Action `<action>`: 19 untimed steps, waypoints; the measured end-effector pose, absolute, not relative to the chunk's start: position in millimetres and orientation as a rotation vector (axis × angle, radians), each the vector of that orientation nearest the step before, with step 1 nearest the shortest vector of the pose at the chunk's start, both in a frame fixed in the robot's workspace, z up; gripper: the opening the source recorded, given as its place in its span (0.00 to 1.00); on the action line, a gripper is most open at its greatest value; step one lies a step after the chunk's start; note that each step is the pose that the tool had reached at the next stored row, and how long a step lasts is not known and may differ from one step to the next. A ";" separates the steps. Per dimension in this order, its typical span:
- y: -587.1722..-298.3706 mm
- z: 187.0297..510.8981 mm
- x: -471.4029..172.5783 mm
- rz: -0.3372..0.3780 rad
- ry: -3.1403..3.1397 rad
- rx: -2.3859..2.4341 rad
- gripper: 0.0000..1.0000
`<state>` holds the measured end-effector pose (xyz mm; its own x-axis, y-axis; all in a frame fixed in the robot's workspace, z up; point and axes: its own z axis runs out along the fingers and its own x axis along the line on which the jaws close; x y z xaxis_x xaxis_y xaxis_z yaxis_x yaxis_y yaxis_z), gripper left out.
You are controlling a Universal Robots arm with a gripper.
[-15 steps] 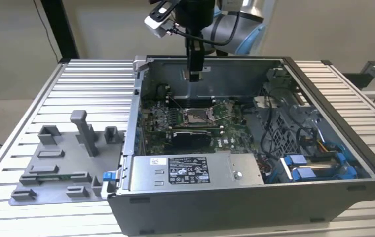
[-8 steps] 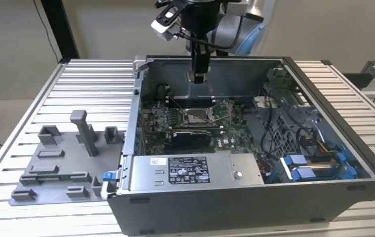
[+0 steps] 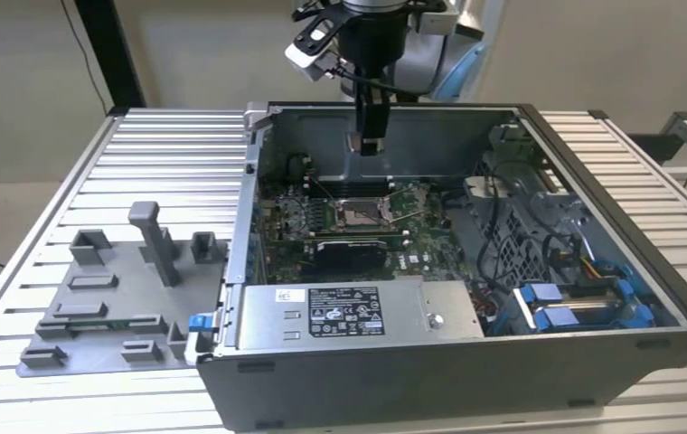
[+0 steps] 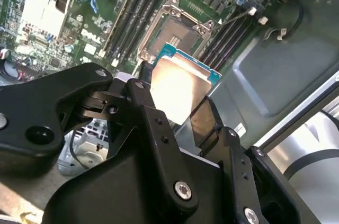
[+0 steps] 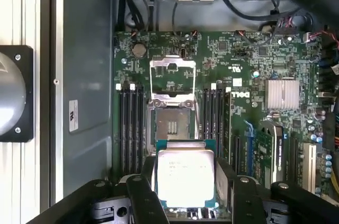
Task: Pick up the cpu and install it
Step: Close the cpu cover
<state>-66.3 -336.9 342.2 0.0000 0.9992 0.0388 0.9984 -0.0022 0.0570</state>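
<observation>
My gripper [image 3: 368,143] hangs inside the open computer case [image 3: 633,271], above the motherboard [image 3: 416,244]. It is shut on the cpu [image 5: 185,176], a flat square chip with a pale silver top and a thin green rim. The black fingers [image 5: 226,184] clamp two opposite edges of the cpu [image 4: 177,89]. The socket [image 5: 170,126] lies open below and just ahead of the chip, its metal load plate [image 5: 172,78] flipped up. The socket [image 4: 172,28] also shows past the cpu in the second wrist view. The chip is clear of the board.
Memory slots [image 5: 130,128] flank the socket on both sides. A silver heat sink [image 5: 283,94] sits on the board. A power supply [image 3: 356,312] and blue drive cage [image 3: 585,303] fill the case's front. Grey fixture blocks [image 3: 115,289] stand on the slatted table at the exterior view's left.
</observation>
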 end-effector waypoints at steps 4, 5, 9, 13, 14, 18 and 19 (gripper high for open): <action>-335.1 335.6 -64.7 0.116 2.209 2.221 0.00; -334.7 333.9 -64.4 0.119 2.209 2.224 0.00; -332.5 327.2 -62.9 0.129 2.209 2.232 0.00; -329.9 320.2 -61.4 0.137 2.209 2.238 0.00; -328.8 318.6 -61.2 0.138 2.209 2.239 0.00; -324.6 311.8 -60.7 0.138 2.207 2.240 0.00; -322.9 309.9 -60.6 0.138 2.207 2.241 0.00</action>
<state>-60.6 -322.9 309.9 0.0132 0.9977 0.0668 0.9982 -0.0170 0.0568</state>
